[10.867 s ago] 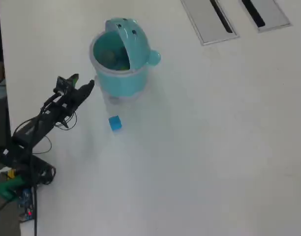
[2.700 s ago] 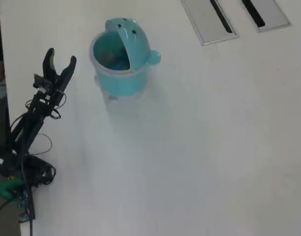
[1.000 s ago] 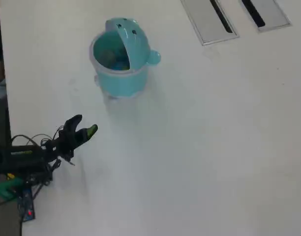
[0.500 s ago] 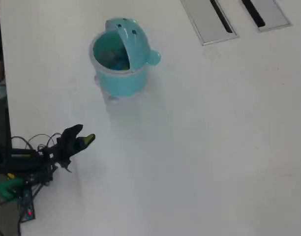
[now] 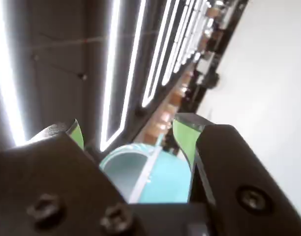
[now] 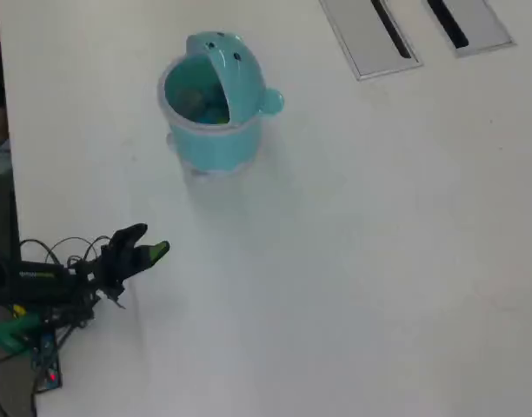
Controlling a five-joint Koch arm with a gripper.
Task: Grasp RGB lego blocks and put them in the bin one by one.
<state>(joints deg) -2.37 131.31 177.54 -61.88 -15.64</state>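
Low beside its base, well apart from the bin (image 6: 212, 109), my gripper (image 6: 147, 243) sits parked, jaws slightly parted on nothing; blocks seemingly inside already.

The overhead view looks down from high above the white table (image 6: 362, 261), taking in the whole workspace, with the arm low at its left edge. The wrist view rides just behind the gripper (image 5: 126, 135) and looks out between its jaws, tilted sideways. Both views share the teal bin (image 6: 212, 100), seen close in the wrist view (image 5: 155, 177).
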